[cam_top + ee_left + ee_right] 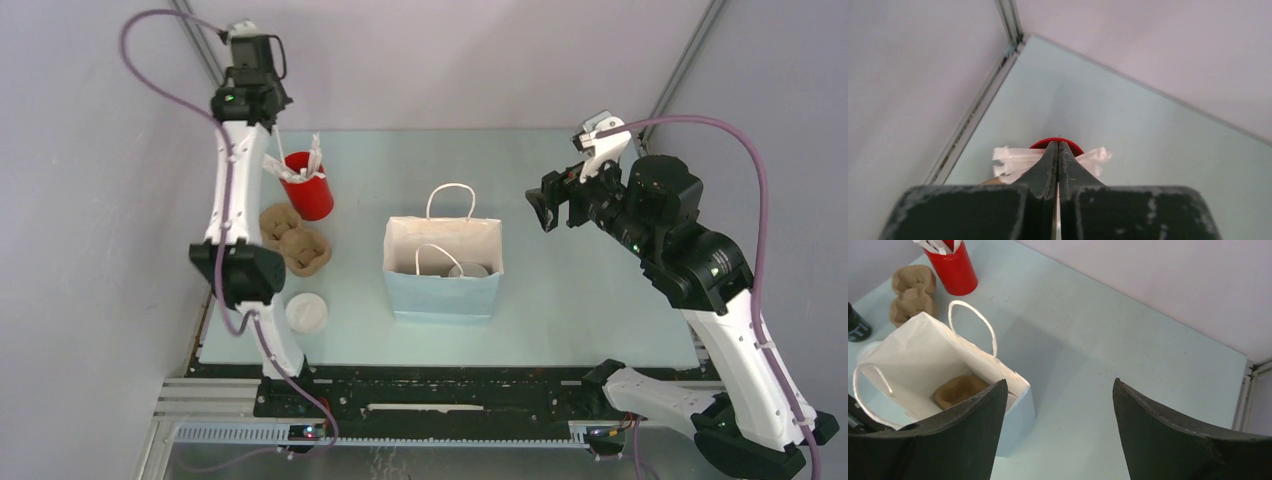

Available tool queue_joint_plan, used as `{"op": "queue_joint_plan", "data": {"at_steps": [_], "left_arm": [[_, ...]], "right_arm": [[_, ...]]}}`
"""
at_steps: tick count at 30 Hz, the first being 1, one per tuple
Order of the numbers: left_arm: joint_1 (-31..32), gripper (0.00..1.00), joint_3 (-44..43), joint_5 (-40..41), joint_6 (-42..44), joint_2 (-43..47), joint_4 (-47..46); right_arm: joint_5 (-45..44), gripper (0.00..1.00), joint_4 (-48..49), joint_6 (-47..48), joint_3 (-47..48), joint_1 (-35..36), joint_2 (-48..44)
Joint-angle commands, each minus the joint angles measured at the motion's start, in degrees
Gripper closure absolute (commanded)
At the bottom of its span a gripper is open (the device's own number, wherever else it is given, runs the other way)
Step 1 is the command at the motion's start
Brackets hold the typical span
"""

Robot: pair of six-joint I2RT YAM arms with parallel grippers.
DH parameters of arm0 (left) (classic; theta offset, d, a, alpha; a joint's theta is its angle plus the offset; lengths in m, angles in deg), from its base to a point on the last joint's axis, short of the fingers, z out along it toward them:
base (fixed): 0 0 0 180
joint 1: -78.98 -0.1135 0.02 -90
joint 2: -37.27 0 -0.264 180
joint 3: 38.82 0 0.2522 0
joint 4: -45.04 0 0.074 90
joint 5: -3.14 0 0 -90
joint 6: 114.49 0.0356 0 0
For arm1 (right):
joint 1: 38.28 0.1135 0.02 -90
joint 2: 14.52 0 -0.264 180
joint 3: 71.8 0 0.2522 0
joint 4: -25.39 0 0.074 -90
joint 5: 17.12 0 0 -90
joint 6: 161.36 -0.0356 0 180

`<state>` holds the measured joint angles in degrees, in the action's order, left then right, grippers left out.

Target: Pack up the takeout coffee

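The takeout coffee (pixel 306 312), seen from above as a round white lid, stands at the front left of the table beside the left arm's base. The light blue paper bag (pixel 443 290) stands open in the middle; it also shows in the right wrist view (pixel 923 350), with a brown pulp piece (pixel 959 390) on its bottom. My left gripper (pixel 275 130) is shut on a thin white straw, raised at the back left over the red cup; its closed fingertips (pixel 1058 144) overlap the cup's rim. My right gripper (pixel 555 205) is open and empty, raised to the right of the bag (pixel 1058 382).
A red cup (pixel 308 185) with white wrapped cutlery (pixel 1008 157) stands back left, also in the right wrist view (pixel 955 270). Brown pulp cup trays (pixel 293 240) lie in front of it. The enclosure walls and corner post (pixel 1010 22) close the back.
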<state>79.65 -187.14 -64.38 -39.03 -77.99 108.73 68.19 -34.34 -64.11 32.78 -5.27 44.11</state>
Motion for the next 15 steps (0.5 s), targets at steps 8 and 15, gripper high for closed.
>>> {"op": "queue_joint_plan", "data": {"at_steps": [8,15], "left_arm": [[2.4,1.0,10.8,-30.2,-13.6,37.2,-6.1],[15.5,1.0,33.0,-37.5,-21.5,52.0,-19.8]], "right_arm": [[3.0,0.15,6.9,-2.6,-5.9,-0.2,-7.2],[1.4,0.15,7.9,-4.8,-8.4,-0.2,-11.3]]}}
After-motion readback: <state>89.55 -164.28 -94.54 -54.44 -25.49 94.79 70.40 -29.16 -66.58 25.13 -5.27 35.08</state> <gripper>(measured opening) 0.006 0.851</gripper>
